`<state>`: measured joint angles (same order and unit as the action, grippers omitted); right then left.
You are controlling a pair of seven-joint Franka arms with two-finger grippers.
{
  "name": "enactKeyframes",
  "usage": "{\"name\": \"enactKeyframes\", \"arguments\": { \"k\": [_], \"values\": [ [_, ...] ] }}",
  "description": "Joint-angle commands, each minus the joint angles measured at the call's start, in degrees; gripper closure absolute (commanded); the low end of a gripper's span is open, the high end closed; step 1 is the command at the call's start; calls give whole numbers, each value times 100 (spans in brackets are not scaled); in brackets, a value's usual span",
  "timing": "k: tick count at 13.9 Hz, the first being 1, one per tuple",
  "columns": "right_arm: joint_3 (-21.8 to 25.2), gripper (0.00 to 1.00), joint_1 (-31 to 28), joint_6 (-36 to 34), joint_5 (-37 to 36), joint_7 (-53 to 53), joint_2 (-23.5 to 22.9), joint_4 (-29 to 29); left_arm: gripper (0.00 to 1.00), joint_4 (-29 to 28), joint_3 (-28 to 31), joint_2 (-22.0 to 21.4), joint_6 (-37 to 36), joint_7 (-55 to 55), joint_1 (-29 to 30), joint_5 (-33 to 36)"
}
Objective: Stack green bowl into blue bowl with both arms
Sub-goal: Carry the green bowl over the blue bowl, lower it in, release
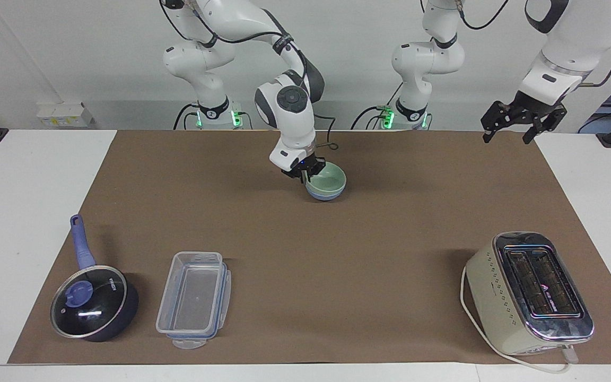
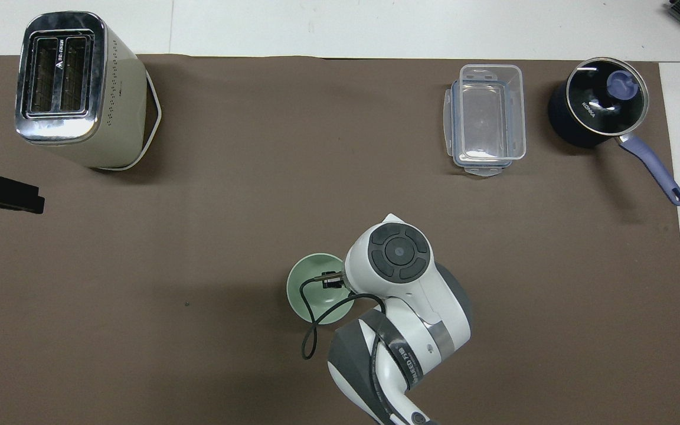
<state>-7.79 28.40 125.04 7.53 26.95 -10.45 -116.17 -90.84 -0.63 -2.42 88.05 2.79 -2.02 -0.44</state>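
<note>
The green bowl (image 1: 331, 177) sits nested in the blue bowl (image 1: 326, 195) on the brown mat, near the robots' end at mid-table. Only the blue bowl's lower wall shows under it. My right gripper (image 1: 305, 171) is at the green bowl's rim on the right arm's side, opening to let go of that rim. In the overhead view the green bowl (image 2: 310, 289) hides the blue bowl, and the right wrist hides the gripper. My left gripper (image 1: 509, 132) waits open and empty in the air over the mat's edge at the left arm's end; it also shows in the overhead view (image 2: 3, 198).
A cream toaster (image 1: 531, 292) stands far from the robots at the left arm's end. A clear plastic container (image 1: 194, 297) and a dark lidded pot with a blue handle (image 1: 93, 302) stand far from the robots at the right arm's end.
</note>
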Motion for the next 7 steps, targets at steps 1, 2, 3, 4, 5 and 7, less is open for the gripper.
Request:
{"name": "enactKeyframes", "arguments": {
  "k": [1, 2, 3, 4, 5, 7],
  "values": [
    [14, 46, -71, 21, 90, -5, 96, 41, 0, 66, -34, -13, -113, -6, 35, 106],
    [32, 31, -159, -41, 90, -14, 244, 59, 0, 66, -34, -13, -113, -6, 35, 106],
    [41, 17, -342, -146, 90, -14, 394, 59, 0, 66, -43, -13, -113, 3, 43, 106],
    [41, 0, -570, -251, 90, -23, 586, 59, 0, 66, -34, -13, -113, -6, 43, 106],
    [49, 0, -816, -348, 82, -41, 771, 68, 0, 66, -34, -13, -113, 3, 35, 106],
    [67, 0, -1282, -663, 73, -198, 1009, 103, 0, 66, -34, -13, -113, 3, 43, 106]
  ]
}}
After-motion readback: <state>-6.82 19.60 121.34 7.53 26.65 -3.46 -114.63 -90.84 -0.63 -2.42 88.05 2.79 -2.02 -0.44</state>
